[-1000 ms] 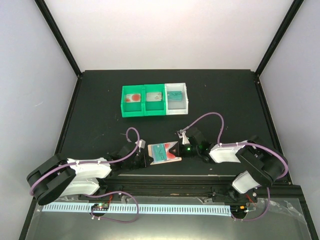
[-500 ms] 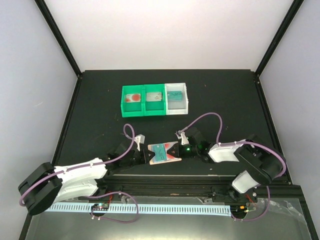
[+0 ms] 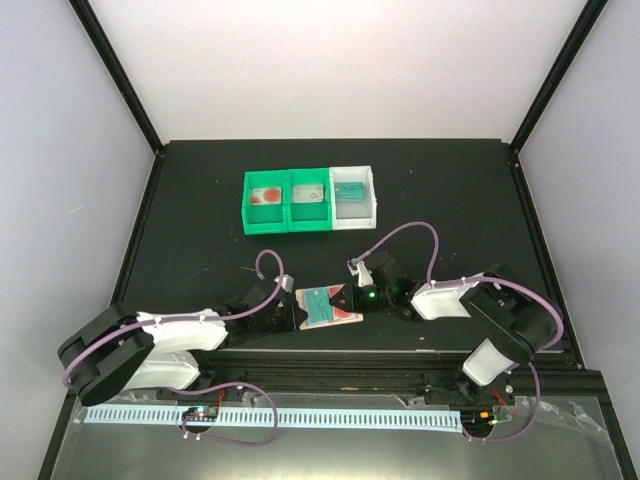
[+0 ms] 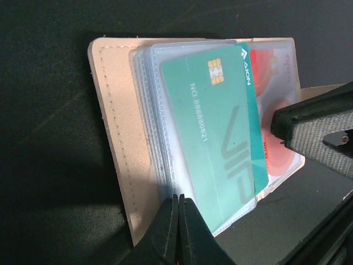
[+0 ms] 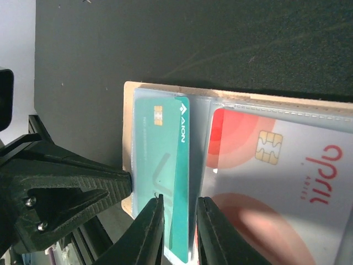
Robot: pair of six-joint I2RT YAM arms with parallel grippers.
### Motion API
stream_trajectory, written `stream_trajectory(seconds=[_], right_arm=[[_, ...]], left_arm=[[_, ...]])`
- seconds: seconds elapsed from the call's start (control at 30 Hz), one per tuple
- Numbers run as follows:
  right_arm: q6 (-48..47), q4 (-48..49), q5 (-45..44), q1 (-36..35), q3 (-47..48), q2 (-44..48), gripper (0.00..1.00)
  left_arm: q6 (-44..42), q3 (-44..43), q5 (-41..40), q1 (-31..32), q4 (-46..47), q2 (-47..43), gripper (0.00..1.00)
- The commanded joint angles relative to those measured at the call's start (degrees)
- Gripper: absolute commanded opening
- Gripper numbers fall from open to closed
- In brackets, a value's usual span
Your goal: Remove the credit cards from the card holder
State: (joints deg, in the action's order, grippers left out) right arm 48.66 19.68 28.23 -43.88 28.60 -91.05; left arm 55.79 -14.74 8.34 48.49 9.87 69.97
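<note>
At the near middle of the bench, the card holder lies open and flat between the two arms, with its tan cover underneath and its clear sleeves facing up. A teal card printed with a chip and "VIP" sits in the left-hand stack of sleeves. A white card with red circles sits in the sleeve on the right. The left claw is at the left edge of the holder, its fingers pressed together with the tips against the edge of the clear sleeves. The views do not show whether a sleeve is caught between them. The right claw reaches in from the right with its fingers a little apart, one on each side of the end of the teal card. That card lies flat on the holder. Whether the fingers touch the card cannot be determined. At the far middle of the bench, well apart from the holder, a green double bin and a white bin stand touching in a row. The left green compartment holds a white and red card, the right green compartment a greyish card, and the white bin a teal card.
</note>
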Motion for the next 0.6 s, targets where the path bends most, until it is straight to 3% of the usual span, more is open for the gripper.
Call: stream_trajectory(seconds=[0.0, 0.4, 0.57], right_arm=[[-1.9, -0.9, -0.1, 0.1, 1.8, -1.7, 0.17], [-1.8, 1.1, 1.8, 0.1, 2.0, -3.7, 0.18], [-1.2, 3.7, 3.4, 0.1, 1.2, -3.8, 0.12]], left_arm=[[-1.3, -0.6, -0.7, 0.0, 3.3, 1.4, 0.02], [-1.1, 0.3, -1.2, 0.0, 4.1, 2.3, 0.02], [-1.0, 0.4, -1.2, 0.0, 3.9, 2.1, 0.01]])
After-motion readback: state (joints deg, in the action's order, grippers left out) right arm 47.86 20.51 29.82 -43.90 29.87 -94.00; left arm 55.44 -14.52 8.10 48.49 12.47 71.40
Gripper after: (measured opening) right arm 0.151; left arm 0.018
